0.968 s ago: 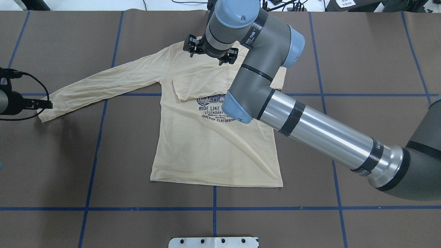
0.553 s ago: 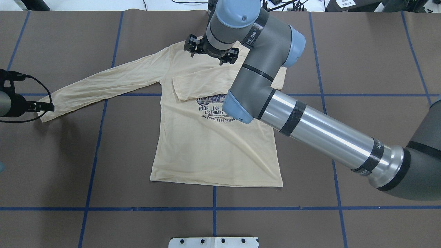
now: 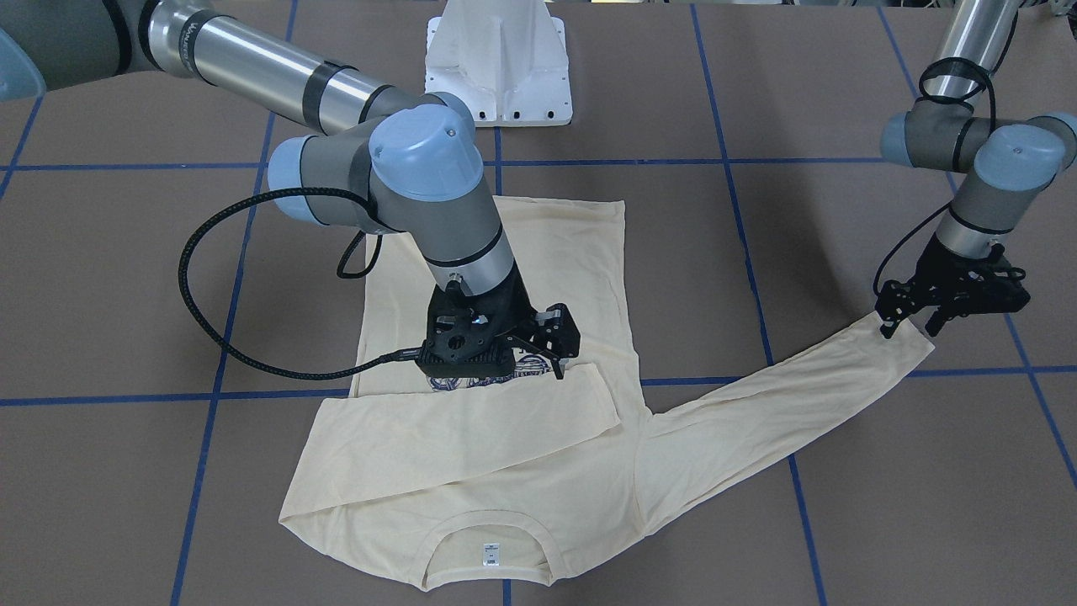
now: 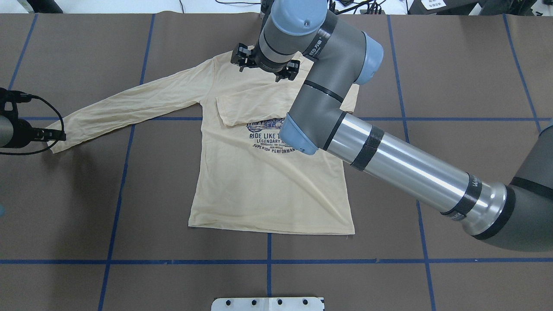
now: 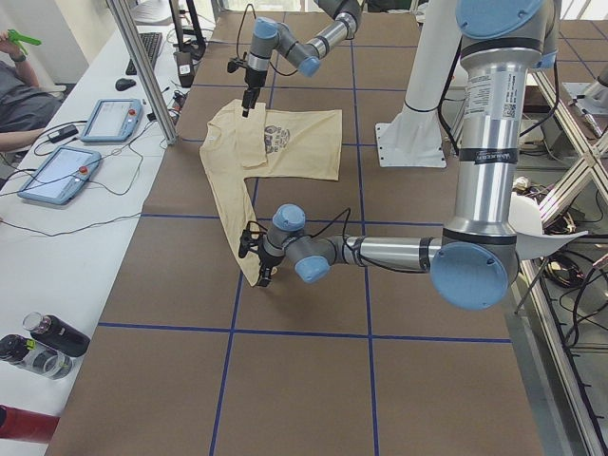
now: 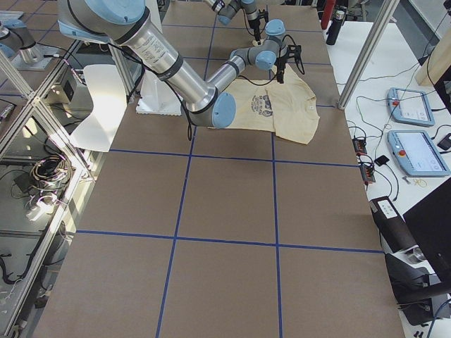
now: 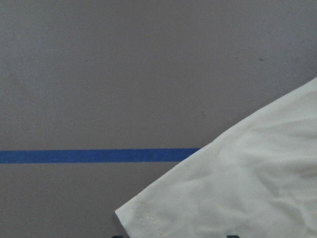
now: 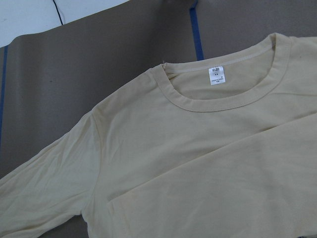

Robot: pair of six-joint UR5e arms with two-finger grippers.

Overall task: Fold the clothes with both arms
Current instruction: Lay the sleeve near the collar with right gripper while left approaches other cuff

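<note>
The cream-yellow long-sleeved T-shirt (image 4: 268,185) lies flat and print up on the brown table. One sleeve (image 3: 471,421) is folded across the chest below the neck label (image 3: 491,553). The other sleeve (image 4: 129,106) stretches out sideways. My left gripper (image 3: 907,326) sits at that sleeve's cuff (image 7: 237,188), fingers apart, with the cuff edge between them. My right gripper (image 3: 559,358) hovers open and empty over the chest by the folded sleeve. Its wrist view looks down on the collar and label (image 8: 216,76).
The white pedestal base (image 3: 498,63) stands at the robot's side of the table. Blue tape lines (image 4: 268,261) grid the brown cover. An operators' bench with tablets (image 5: 109,119) and bottles (image 5: 43,342) runs along the far side.
My left gripper has shifted slightly down and left at the cuff, and the sleeve end looks unchanged. My right wrist has not moved.
</note>
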